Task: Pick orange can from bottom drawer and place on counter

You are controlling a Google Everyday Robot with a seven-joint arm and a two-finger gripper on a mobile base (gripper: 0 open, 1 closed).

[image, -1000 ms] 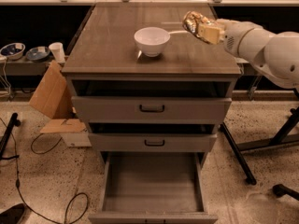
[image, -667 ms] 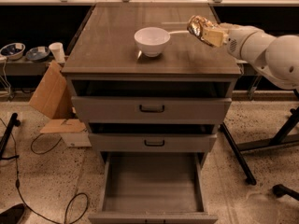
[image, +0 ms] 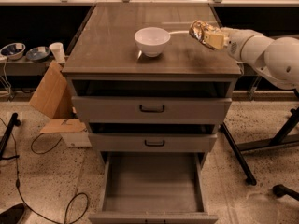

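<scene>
Item: orange can (image: 198,30), between the opening fingers of the gripper (image: 207,35), tilted in the air over the right rear part of the counter (image: 112,45), just right of the white bowl (image: 152,41) and apart from it; against one second ago it sits a little lower and slightly farther right, still off the surface. Bottom drawer (image: 152,183) stands pulled open with its grey floor bare, unchanged, as are the bowl and the two drawer fronts (image: 152,109) above it.
</scene>
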